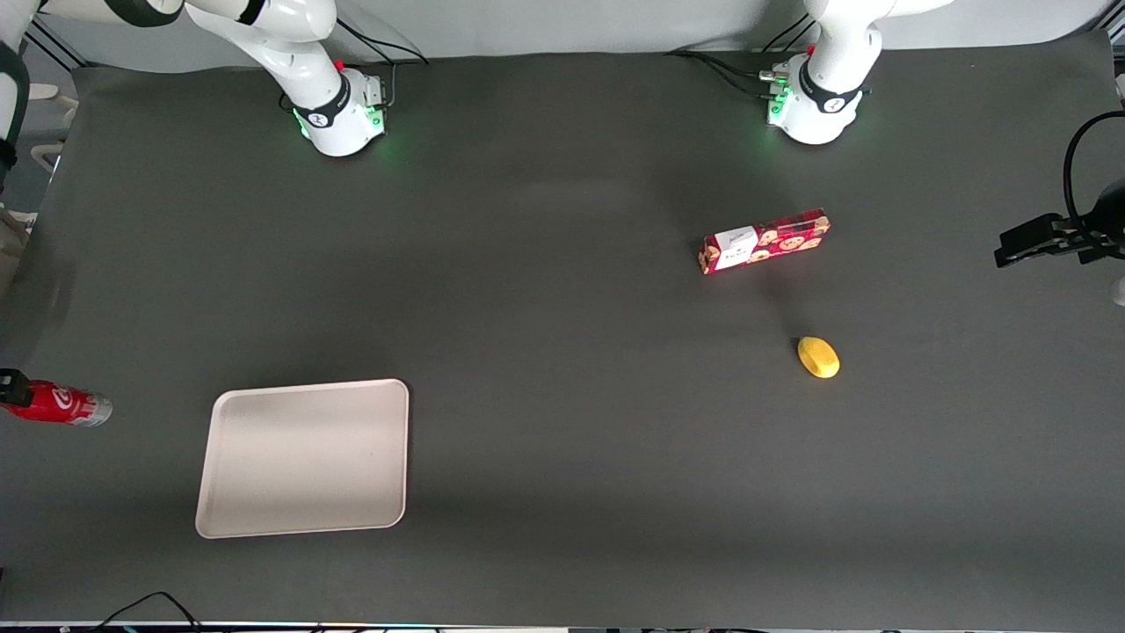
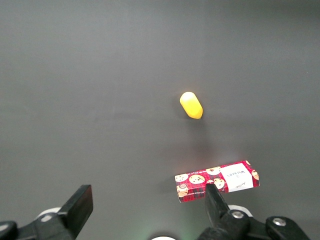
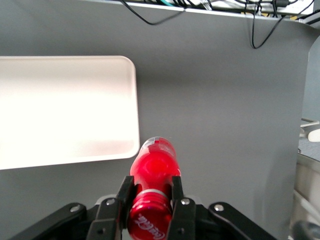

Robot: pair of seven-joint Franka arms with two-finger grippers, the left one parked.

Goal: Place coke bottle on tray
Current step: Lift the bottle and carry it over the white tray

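Observation:
The coke bottle (image 1: 61,405), red with a white script logo and a silvery base, is at the working arm's end of the table, beside the tray and apart from it. My right gripper (image 1: 12,388) is shut on its neck just under the red cap, with only its dark tip in the front view. In the right wrist view the fingers (image 3: 124,191) clamp both sides of the bottle (image 3: 154,162), whose base points away toward the table near a rounded corner of the tray (image 3: 65,110). The cream-white tray (image 1: 303,457) lies flat with nothing on it.
A red cookie-patterned box (image 1: 765,242) and a yellow lemon-like object (image 1: 818,357) lie toward the parked arm's end of the table; both also show in the left wrist view, box (image 2: 217,181) and yellow object (image 2: 191,105). Black cables (image 3: 150,15) run along the table's edge.

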